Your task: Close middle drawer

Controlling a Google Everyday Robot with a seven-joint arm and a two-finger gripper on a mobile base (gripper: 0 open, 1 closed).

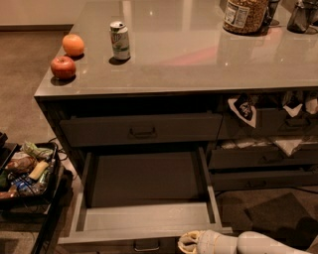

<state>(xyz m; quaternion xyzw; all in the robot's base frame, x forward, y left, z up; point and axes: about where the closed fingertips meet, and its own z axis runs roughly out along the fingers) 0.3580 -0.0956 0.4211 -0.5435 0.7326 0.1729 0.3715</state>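
The middle drawer (145,217) stands pulled far out of the dark grey cabinet. Its pale grey floor is bare, and its front lies at the very bottom edge of the view, where the small pull handle (146,244) shows at its centre. The gripper (190,242) sits low in the view, just right of that handle and close to the right end of the drawer's front. Its pale arm (258,243) runs off toward the lower right corner. The gripper is clenched, but whether it touches the drawer front cannot be told. Directly above the open drawer, the top drawer (141,130) sits nearly flush with the cabinet face. To the right, a second column of drawers (263,158) has pale cloths or packets hanging from its upper fronts. On the glossy grey tabletop (198,59), a red apple (63,67) sits near the front left corner, with an orange (73,44) just behind it. A soda can (120,40) stands upright to their right, apart from both. A large jar (244,14) with a label stands at the far right, cut off by the top edge. On the floor to the left of the cabinet, a dark bin (49,171) holds assorted packaged snacks.
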